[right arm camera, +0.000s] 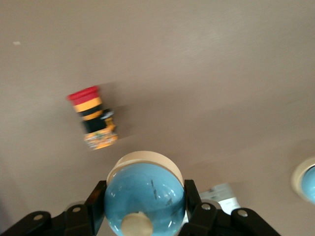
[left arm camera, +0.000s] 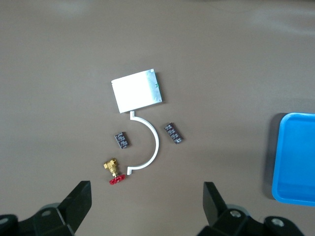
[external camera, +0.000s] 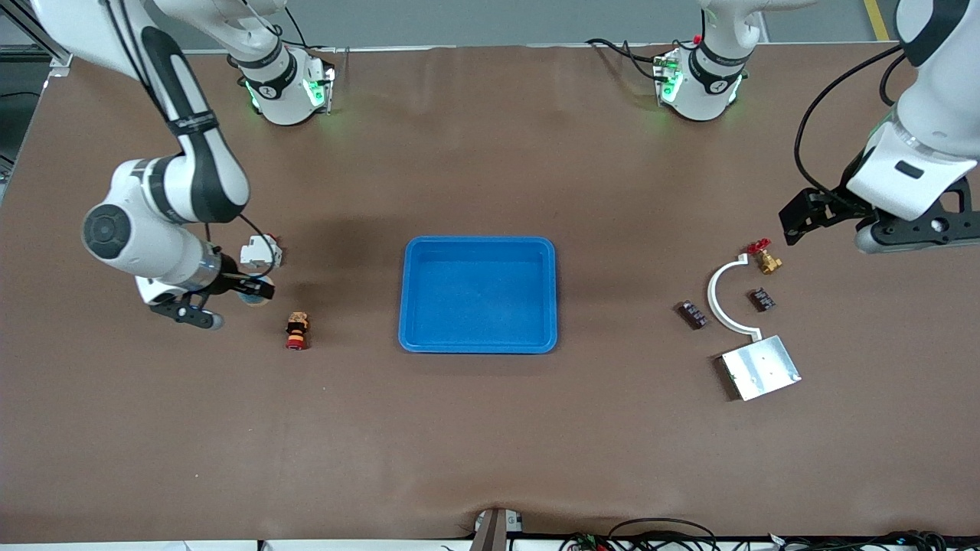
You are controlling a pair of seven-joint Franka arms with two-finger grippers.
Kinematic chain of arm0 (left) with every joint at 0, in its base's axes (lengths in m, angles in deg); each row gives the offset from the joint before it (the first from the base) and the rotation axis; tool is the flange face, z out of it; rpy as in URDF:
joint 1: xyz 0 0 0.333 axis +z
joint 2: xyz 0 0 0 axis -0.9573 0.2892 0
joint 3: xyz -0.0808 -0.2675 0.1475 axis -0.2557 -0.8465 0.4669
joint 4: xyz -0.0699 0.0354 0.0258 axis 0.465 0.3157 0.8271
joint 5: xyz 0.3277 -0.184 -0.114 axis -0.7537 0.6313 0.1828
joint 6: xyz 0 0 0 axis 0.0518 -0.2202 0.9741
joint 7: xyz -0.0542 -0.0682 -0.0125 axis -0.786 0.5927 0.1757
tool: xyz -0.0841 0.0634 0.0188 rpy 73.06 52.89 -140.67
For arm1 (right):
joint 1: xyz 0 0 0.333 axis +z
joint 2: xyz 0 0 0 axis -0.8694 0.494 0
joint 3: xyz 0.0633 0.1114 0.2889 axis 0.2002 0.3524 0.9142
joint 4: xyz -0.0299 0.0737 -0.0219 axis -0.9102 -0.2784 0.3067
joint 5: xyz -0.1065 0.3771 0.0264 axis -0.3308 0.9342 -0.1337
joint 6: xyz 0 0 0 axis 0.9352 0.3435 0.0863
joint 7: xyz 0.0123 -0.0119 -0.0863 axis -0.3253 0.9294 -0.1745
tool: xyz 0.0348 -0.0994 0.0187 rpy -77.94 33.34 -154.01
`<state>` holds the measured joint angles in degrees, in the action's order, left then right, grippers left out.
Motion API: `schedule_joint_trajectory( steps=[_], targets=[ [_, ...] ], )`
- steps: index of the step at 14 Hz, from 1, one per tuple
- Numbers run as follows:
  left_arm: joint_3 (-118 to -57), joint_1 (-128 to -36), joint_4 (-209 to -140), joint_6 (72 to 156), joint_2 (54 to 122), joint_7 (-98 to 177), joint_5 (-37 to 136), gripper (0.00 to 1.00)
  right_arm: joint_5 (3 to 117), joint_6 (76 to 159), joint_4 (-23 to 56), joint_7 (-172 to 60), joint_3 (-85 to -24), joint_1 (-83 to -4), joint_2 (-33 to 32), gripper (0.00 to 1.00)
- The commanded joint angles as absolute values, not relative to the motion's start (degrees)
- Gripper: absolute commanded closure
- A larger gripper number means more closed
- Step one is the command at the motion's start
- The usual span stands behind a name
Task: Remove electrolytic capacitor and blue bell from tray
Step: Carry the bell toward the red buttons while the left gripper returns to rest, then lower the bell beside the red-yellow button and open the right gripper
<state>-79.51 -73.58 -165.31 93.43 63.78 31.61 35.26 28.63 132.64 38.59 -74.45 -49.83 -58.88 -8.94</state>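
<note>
The right gripper (external camera: 256, 289) has its fingers clamped on the blue bell (right arm camera: 144, 197), over the table (external camera: 490, 428) toward the right arm's end; the left gripper (left arm camera: 147, 201) hovers, fingers spread apart, above two small capacitors (left arm camera: 173, 132) near the opposite edge

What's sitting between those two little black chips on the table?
In the front view, the white curved bracket passes between the two black chips; nothing else lies there.

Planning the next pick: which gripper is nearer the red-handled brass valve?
Left. The left gripper hangs open high above the red-handled brass valve; the right gripper, at the table's right-arm end, holds a blue bell.
</note>
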Motion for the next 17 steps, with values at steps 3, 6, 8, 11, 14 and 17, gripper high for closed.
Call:
schedule_joint_trajectory(
  steps=[3,6,8,11,14,17],
  targets=[
    [-74.38,-77.14,-170.42,92.89,57.95,34.19,36.56,0.00,28.82,136.84,39.99,-64.27,-48.47,-65.92,-6.43,1.00],
    [-74.29,-77.32,-167.44,89.03,58.82,34.45,36.91,0.00,29.52,138.95,40.08,-63.74,-48.38,-66.46,-4.14,1.00],
    [-74.37,-77.06,-167.34,88.40,58.83,34.89,37.00,0.00,31.18,139.92,39.73,-63.65,-48.38,-66.63,-2.47,1.00],
    [-74.29,-76.80,-167.26,87.17,58.74,38.58,37.78,0.00,31.90,142.90,39.55,-63.30,-48.29,-66.55,-0.10,1.00],
    [-74.02,-76.09,-167.17,85.77,58.56,40.17,39.64,0.00,31.90,144.93,38.86,-62.59,-48.29,-66.72,1.84,1.00],
    [-73.93,-75.92,-166.99,85.76,58.83,40.08,41.21,0.00,31.99,144.93,37.19,-62.59,-48.29,-66.72,2.89,1.00]
  ],
)
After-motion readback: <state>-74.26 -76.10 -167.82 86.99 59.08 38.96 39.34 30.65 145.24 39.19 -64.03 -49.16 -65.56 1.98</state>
